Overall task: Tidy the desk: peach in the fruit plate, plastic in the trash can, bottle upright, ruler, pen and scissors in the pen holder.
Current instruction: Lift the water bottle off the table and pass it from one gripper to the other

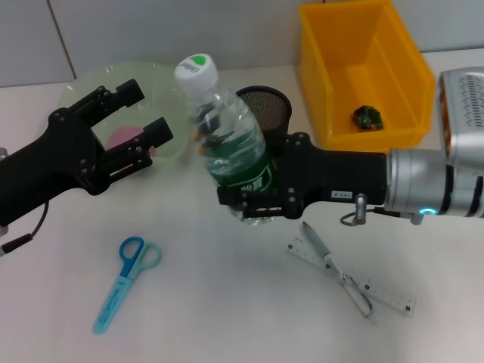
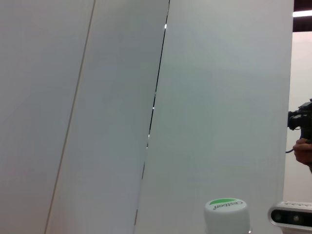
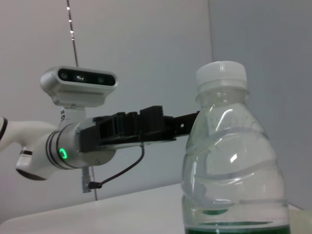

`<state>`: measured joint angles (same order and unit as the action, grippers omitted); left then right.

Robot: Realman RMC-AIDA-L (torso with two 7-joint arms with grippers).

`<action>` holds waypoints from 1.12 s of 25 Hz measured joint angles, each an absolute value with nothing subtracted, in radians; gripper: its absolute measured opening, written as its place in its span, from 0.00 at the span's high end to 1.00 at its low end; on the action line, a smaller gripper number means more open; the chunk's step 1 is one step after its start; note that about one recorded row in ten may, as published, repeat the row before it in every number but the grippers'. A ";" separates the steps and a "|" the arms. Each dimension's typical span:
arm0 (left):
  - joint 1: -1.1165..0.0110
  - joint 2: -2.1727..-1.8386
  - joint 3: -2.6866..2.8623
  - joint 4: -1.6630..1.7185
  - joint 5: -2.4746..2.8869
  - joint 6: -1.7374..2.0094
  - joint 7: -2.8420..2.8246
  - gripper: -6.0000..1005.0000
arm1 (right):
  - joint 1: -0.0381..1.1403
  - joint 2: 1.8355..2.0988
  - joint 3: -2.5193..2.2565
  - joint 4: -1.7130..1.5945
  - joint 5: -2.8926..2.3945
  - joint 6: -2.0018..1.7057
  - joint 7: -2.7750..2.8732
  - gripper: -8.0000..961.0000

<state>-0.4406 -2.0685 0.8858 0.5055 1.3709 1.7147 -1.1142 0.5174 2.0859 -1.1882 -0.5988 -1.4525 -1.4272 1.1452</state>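
desk layout, placed around the pen holder (image 1: 266,110)

the bottle (image 1: 227,144) stands just in front and to the left of the pen holder, held upright around its lower part by the right gripper (image 1: 257,198). the trash can (image 1: 364,69) sits right of the pen holder, a small item (image 1: 369,116) inside it, probably the plastic. the fruit plate (image 1: 106,91) lies left of the pen holder with the peach (image 1: 125,138) in it and the left gripper (image 1: 136,117) over its near side. on the desk (image 1: 212,302), in front of the pen holder, the scissors (image 1: 125,283) lie to the left, while the pen (image 1: 336,268) lies across the ruler (image 1: 352,276) to the right.
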 joint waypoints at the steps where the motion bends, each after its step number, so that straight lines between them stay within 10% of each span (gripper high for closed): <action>1: -0.441 -2.069 0.886 0.505 1.371 1.715 -1.115 0.25 | 0.525 2.086 -1.191 -0.591 -1.452 -1.427 1.145 0.17; 28: -0.467 -2.069 0.888 0.466 1.367 1.738 -1.123 0.28 | 0.621 2.090 -1.272 -0.530 -1.448 -1.391 1.160 0.16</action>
